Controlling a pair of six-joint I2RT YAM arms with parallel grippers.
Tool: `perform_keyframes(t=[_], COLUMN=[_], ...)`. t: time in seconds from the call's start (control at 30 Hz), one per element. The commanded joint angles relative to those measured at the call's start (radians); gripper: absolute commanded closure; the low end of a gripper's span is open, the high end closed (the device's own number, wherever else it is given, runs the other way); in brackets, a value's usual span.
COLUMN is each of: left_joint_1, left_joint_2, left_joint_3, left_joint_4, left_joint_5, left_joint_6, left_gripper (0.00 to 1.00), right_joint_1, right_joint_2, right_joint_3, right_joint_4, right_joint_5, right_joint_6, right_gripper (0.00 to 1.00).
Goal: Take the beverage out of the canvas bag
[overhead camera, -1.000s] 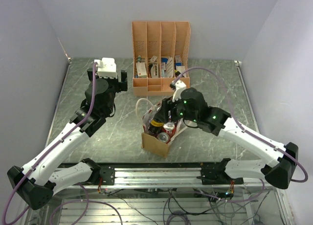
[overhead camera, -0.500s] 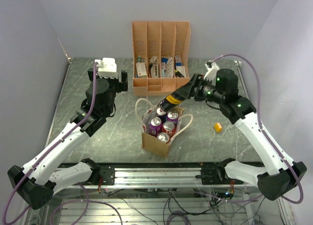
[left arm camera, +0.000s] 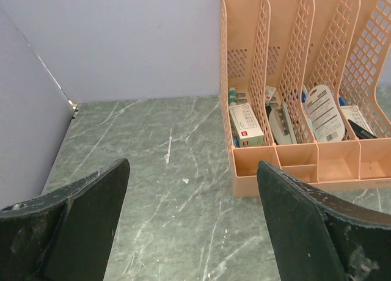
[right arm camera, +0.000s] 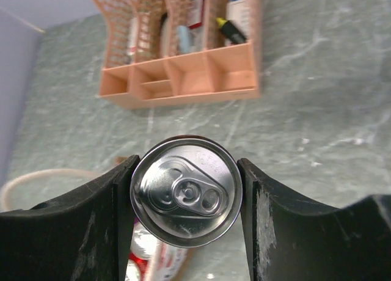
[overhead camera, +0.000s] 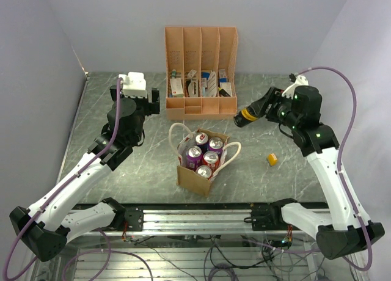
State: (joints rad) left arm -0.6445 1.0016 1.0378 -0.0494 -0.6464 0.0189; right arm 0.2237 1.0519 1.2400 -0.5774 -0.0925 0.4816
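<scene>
Aluminium beverage can (overhead camera: 247,116) sits clamped in right end effector (right arm camera: 186,194), apparently airborne.

My left arm (overhead camera: 82,174) reaches from the near-left corner toward the far-left part of the worktop, my left gripper (left arm camera: 192,195) raised with its jaws spread wide. My right arm (overhead camera: 330,171) rises along the right edge, wrist turned leftward, my right gripper (overhead camera: 259,110) clamped on a beverage can (overhead camera: 245,116) held tilted in the air.
</scene>
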Motion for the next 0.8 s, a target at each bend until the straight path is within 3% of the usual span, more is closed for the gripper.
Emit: perform_keyframes(t=[0.0, 0.4, 0.5, 0.63, 0.77], left_joint_1=[-0.006, -0.006, -0.006, -0.006, -0.006], left_joint_2=[-0.003, 0.008, 0.013, 0.018, 0.017], left_joint_3=[0.030, 0.029, 0.032, 0.033, 0.030], left_joint_4=[0.011, 0.011, 0.008, 0.005, 0.009], left_joint_5=[0.016, 0.014, 0.018, 0.020, 0.013], left_joint_6=[-0.016, -0.017, -0.019, -0.019, -0.017], left_gripper=[0.04, 0.05, 0.05, 0.04, 0.05], right_joint_1=[-0.002, 0.052, 0.097, 0.241, 0.264], right_joint_2=[-0.103, -0.071, -0.043, 0.034, 0.092], right_joint_3=[-0.101, -0.374, -0.385, -0.373, -0.371], right_joint_4=[0.105, 0.234, 0.260, 0.286, 0.340], right_joint_5=[0.192, 0.349, 0.412, 0.609, 0.638], right_joint_6=[-0.174, -0.226, -0.228, -0.230, -0.229], right_gripper=[1.00, 1.00, 1.00, 1.00, 1.00])
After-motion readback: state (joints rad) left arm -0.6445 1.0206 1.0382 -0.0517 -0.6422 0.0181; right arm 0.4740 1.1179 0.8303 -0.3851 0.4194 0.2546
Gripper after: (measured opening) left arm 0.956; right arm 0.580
